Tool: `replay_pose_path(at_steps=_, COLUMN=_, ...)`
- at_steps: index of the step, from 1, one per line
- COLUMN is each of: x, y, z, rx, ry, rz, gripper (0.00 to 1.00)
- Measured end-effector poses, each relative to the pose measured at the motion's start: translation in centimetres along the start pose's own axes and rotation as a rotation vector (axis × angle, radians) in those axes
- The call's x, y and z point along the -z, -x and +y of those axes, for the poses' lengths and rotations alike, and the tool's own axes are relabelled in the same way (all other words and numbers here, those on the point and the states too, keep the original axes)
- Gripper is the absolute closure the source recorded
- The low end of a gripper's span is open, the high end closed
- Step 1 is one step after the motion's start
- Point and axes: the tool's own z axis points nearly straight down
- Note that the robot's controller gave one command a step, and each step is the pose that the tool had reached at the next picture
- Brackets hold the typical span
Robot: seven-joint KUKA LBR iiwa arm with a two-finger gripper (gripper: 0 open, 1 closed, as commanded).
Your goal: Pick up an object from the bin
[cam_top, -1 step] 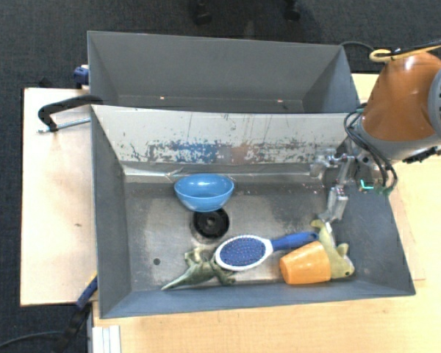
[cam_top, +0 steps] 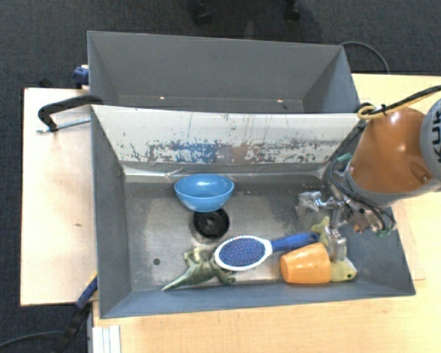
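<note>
My gripper point(cam_top: 336, 243) hangs low at the bin's front right, under the orange wrist cover. It is just above and right of an orange cup-shaped thing point(cam_top: 306, 265) that lies on its side against the front wall. A pale yellow piece point(cam_top: 345, 273) pokes out right of the orange thing, below the gripper. A hairbrush with a white-rimmed blue oval head point(cam_top: 242, 253) lies to the left, and its blue handle point(cam_top: 297, 240) points toward the gripper.
A green toy dinosaur point(cam_top: 198, 271) lies at the front wall left of the brush. A blue bowl point(cam_top: 203, 190) sits at the back middle with a black round thing point(cam_top: 210, 223) just in front of it. The left floor is bare.
</note>
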Motion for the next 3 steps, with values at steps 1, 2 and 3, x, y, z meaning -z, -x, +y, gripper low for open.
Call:
replay_pose_path(at_steps=1, x=0.1, y=0.1, z=0.0, rx=0.001, ry=-0.001, rz=-0.002, gripper=1.0)
replay_pose_path(at_steps=2, x=14.8, y=-1.7, z=3.5, rx=-0.007, ry=-0.006, rz=-0.011, gripper=1.0)
replay_pose_path(at_steps=3, x=14.4, y=-1.8, z=3.5, rx=-0.008, ry=-0.002, rz=-0.003, gripper=0.0)
